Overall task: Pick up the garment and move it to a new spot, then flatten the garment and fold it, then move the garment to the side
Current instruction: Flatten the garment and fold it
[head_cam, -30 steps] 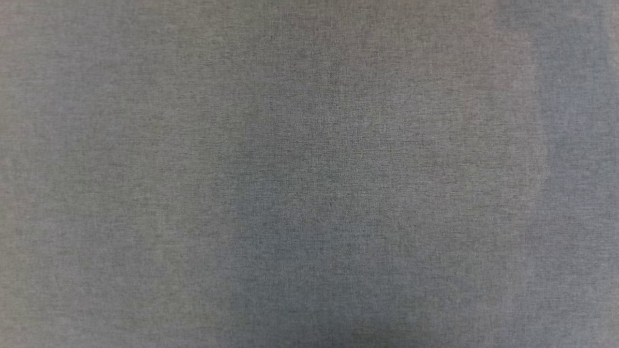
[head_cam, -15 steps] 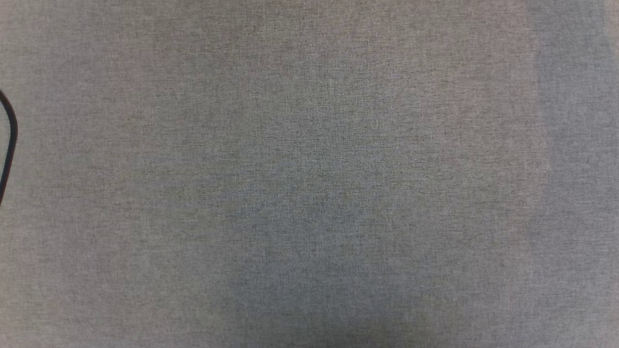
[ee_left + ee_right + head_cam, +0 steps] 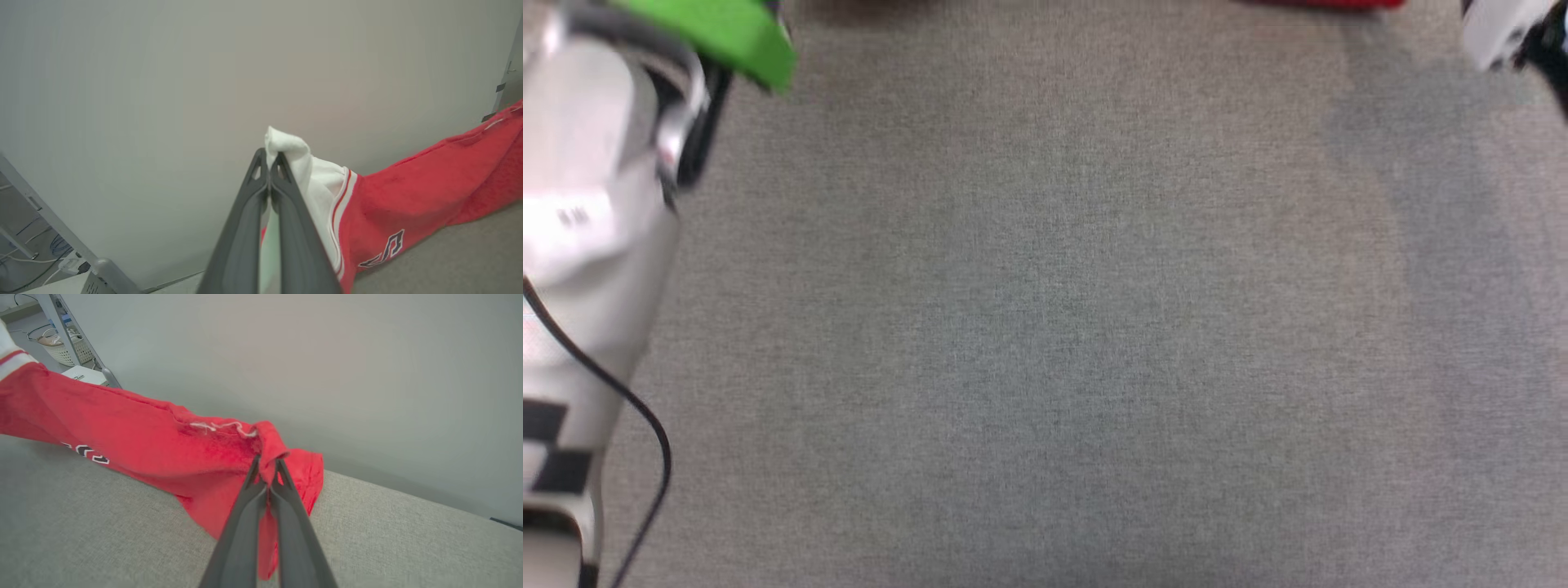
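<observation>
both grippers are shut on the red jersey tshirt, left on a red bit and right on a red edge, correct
No: the left gripper pinches the white short sleeve of the red jersey-style T-shirt, as the left wrist view shows. The right gripper is shut on a red edge.

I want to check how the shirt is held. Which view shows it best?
The right wrist view: the shirt stretches across it, its red edge pinched in the right gripper. The left wrist view shows the white sleeve in the left gripper; the head view catches a red sliver at its top edge.
</observation>
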Available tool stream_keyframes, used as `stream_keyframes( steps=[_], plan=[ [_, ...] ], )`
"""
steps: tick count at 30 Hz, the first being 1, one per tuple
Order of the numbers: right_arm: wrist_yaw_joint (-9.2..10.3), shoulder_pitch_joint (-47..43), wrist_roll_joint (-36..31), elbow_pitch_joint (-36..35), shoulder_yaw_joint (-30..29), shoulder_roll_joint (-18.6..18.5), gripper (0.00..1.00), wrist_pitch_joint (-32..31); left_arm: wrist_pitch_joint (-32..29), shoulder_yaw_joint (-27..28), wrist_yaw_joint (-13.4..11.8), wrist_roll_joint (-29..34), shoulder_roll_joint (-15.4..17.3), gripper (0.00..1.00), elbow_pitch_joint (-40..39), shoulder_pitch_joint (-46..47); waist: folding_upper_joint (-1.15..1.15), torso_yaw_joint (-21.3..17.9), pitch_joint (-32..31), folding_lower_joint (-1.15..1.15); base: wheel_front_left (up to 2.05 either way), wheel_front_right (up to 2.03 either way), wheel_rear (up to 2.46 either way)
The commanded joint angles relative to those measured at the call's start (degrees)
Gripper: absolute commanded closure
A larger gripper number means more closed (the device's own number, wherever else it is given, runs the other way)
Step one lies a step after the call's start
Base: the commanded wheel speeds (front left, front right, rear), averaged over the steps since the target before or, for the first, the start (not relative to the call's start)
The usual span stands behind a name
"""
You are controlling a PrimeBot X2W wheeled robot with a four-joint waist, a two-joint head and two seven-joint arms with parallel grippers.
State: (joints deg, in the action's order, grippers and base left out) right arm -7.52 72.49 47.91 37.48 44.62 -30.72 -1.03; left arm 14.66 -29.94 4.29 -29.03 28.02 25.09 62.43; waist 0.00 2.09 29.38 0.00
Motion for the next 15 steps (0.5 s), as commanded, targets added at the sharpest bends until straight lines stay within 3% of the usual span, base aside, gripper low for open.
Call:
stream_keyframes(
  steps=[1,15],
  plan=[
    [0.03,-3.22,0.98,-0.93,0.86,-0.7,1.0,0.62,0.32,0.52,-1.0,-0.77,0.77,1.0,-1.58,-4.31,0.0,0.24,-4.12,0.0,0.0,0.0,0.0],
    [0.03,-28.83,6.2,-7.53,6.09,-6.41,1.0,1.64,0.1,-0.89,-8.1,-5.33,1.8,1.0,-13.93,-40.29,0.0,1.34,-17.49,0.0,0.0,0.0,0.0]
  ],
)
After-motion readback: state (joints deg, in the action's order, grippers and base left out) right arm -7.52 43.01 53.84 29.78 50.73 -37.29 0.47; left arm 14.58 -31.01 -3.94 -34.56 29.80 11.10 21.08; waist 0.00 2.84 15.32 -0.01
